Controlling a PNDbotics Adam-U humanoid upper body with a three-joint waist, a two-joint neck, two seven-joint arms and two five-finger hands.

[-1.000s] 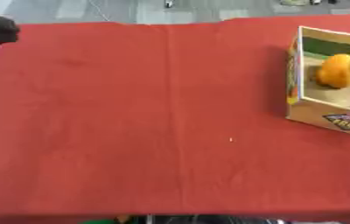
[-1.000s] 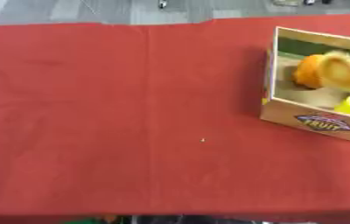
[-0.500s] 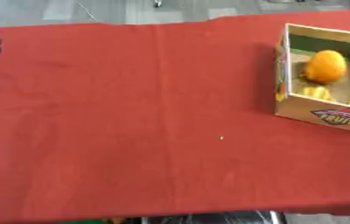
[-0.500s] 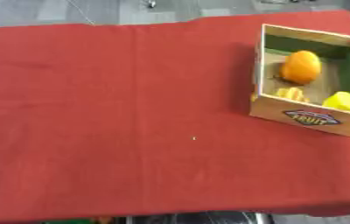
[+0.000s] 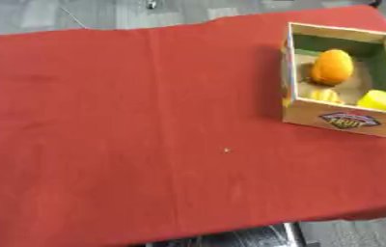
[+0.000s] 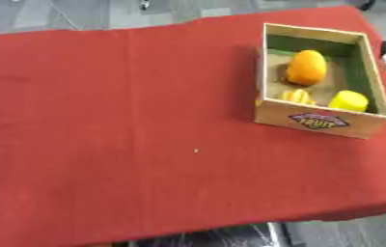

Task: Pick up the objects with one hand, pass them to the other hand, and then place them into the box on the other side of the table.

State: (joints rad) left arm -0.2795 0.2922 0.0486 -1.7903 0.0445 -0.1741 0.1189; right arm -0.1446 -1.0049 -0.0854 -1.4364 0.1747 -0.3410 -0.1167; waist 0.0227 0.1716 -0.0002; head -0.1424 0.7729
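Red worktop [image 5: 129,135]: cloth-covered, spans your view.
Box [image 6: 319,120]: cardboard, on your right side.
Contents: orange fruit [image 6: 306,67], yellow block [image 6: 348,100], small yellow piece [image 6: 297,96].
Hands: only the right shows, at the right edge; state unknown.

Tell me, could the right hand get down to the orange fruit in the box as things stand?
Probably yes, though the right hand is only partly in view. The box is open-topped on the table's right side, and the orange fruit lies uncovered, apart from the two yellow pieces.
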